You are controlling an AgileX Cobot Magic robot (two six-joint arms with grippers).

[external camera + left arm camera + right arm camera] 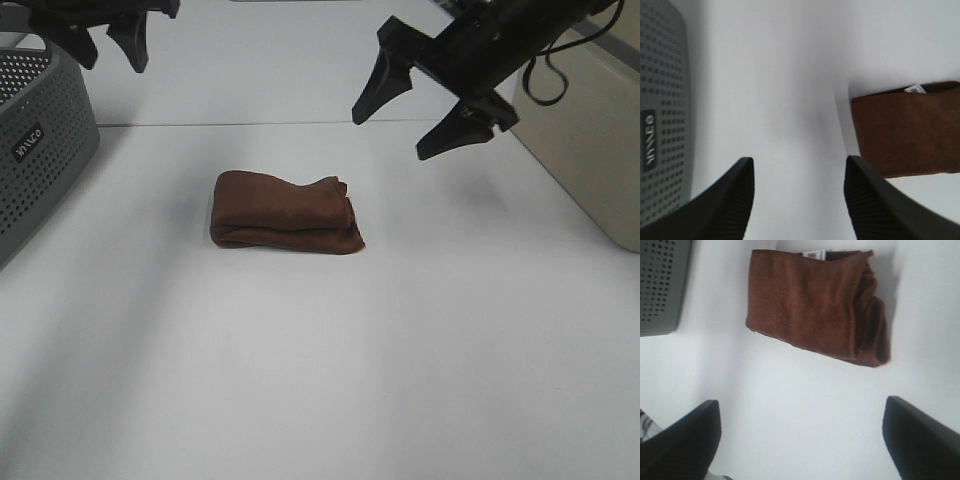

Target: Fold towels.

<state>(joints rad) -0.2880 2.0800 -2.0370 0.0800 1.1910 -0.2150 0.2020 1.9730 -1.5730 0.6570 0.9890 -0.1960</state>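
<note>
Towel [285, 212], dark reddish-brown terry cloth, folded in a compact bundle mid white desk [320, 380], both black end effectors, left [112, 42] and right [415, 105], raised clear with jaws apart; judged finished, so retreat without snagging layers.

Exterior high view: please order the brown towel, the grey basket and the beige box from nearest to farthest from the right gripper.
From the right gripper, raised and open at the upper right:
1. Beige box, just to its right at the table's edge.
2. Brown towel, folded, lying near the middle of the table.
3. Grey basket, at the far left edge.
</note>
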